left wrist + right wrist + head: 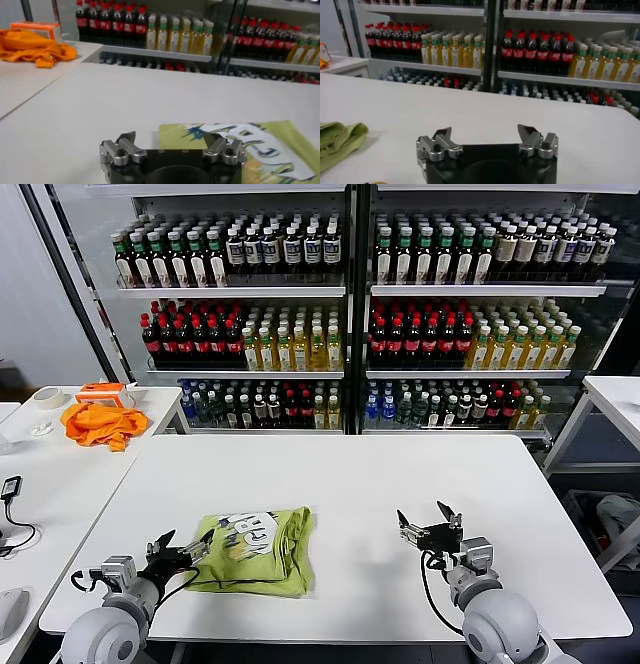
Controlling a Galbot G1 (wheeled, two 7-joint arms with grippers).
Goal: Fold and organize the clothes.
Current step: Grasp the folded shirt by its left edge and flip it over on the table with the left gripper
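On the table (340, 484), one folded T-shirt (258, 551) (two open hands flanking).

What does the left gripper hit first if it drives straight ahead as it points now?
Probably the T-shirt. The left gripper is open at the shirt's near left edge, aimed across it. If it passes above the fabric, only bare table follows. Height over the cloth is unclear.

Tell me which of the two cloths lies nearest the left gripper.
The lime T-shirt, folded on the main table with a white print showing, right beside the open left gripper. The orange cloth lies crumpled on the far side table.
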